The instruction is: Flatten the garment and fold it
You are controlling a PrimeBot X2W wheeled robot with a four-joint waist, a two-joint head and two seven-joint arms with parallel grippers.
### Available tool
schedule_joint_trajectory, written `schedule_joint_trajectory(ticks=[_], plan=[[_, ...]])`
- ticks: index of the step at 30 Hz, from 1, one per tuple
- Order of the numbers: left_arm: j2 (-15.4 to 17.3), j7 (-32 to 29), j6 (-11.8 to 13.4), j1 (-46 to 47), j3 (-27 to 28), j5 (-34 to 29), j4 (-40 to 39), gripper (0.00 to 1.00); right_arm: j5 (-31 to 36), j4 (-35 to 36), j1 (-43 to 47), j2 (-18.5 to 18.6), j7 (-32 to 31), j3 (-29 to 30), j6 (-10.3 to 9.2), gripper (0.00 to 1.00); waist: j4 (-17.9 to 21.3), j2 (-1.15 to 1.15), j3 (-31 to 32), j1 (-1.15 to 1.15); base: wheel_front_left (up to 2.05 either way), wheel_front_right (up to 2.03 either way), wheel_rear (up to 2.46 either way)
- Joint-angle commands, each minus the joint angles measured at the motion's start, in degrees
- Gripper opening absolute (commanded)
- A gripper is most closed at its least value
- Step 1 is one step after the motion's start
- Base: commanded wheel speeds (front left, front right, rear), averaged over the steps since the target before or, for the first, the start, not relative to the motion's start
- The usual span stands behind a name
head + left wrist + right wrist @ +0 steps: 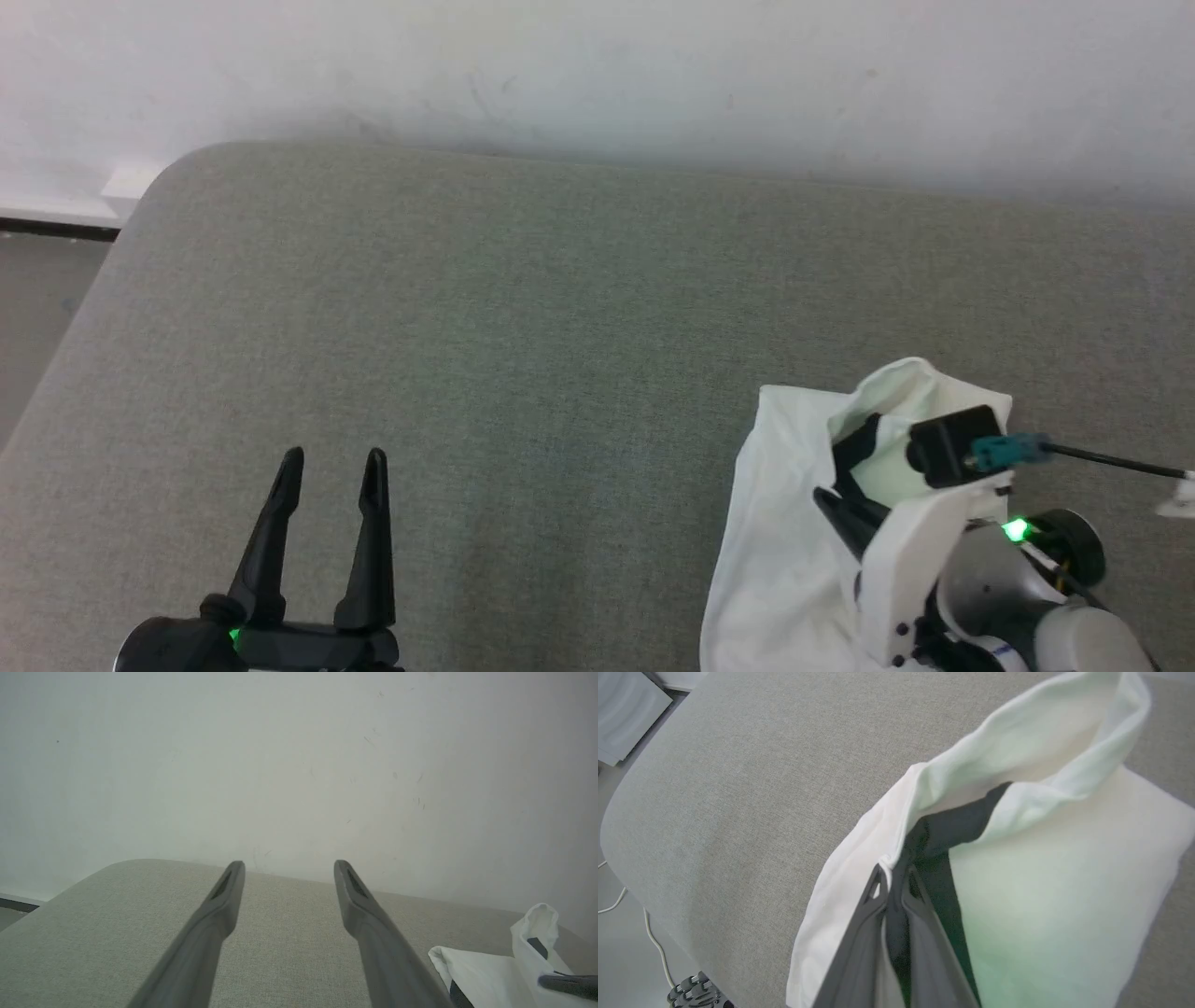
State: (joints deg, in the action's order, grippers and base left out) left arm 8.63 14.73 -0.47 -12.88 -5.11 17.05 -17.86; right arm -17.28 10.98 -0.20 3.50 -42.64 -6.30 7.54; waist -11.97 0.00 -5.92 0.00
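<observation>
The garment was found bunched at the near right of the grey upholstered pad, with one white fold standing up and black trim showing inside it. The right gripper was seen pressed nearly together on it. In the right wrist view the fingers were clamped on the white edge and black trim of the garment, at the gripper tips. The left gripper was held at the near left above bare pad, well apart from the cloth, fingers spread wide and nothing between them. In the left wrist view the left gripper was pointed at the white wall, with the garment at the lower right. A white cable was noted on the floor beside the pad.
</observation>
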Motion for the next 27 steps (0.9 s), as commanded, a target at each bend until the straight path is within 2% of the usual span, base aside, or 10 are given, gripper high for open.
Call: schedule_joint_trajectory(ticks=[1,11,16,17,19,20,23,27], plan=[[-0.3,0.3,-0.4,0.3,-0.1,-0.3,0.2,1.0,0.9,-1.3,-1.6,-0.3,0.6,-1.2,-0.05,0.0,-1.2,0.0,-0.8,0.0,0.0,0.0,0.0],[-1.4,0.3,-1.3,1.3,-1.5,-0.2,1.9,1.0,9.8,-14.7,-7.0,-0.6,-0.8,-6.1,-0.05,0.0,-3.4,0.0,-1.6,0.0,0.0,0.0,0.0],[-1.9,0.3,-1.7,1.4,-2.2,-0.3,2.8,1.0,10.8,-19.1,-8.3,-0.6,-1.3,-7.0,-0.05,0.0,-4.2,0.0,-0.8,0.0,0.0,0.0,0.0],[-1.9,0.3,-1.7,1.4,-2.3,-0.3,3.0,1.0,10.8,-20.0,-8.5,-0.6,-1.6,-7.2,-0.05,0.03,-4.3,0.0,-0.6,0.0,0.0,0.0,0.0],[-2.1,0.3,-1.7,1.3,-2.3,-0.4,3.3,1.0,10.6,-21.0,-9.0,-0.6,-1.9,-7.6,-0.05,0.49,-4.3,0.0,-0.2,0.0,0.0,0.0,0.0],[-2.1,0.3,-1.7,1.2,-2.3,-0.4,3.4,1.0,10.0,-21.2,-9.2,-0.6,-2.0,-7.9,-0.05,1.0,-4.1,0.0,0.0,0.0,0.0,0.0,0.0],[-2.0,0.3,-1.8,0.7,-2.3,-0.4,3.7,1.0,7.0,-20.7,-9.5,-0.6,-2.7,-8.3,-0.05,1.0,-3.2,0.0,0.8,0.0,0.0,0.0,0.0],[-1.8,0.3,-1.7,0.2,-2.3,-0.4,3.6,1.0,3.6,-16.3,-9.4,-0.6,-1.6,-6.4,-0.05,1.0,-1.7,0.0,1.6,0.0,0.0,0.0,0.0]])
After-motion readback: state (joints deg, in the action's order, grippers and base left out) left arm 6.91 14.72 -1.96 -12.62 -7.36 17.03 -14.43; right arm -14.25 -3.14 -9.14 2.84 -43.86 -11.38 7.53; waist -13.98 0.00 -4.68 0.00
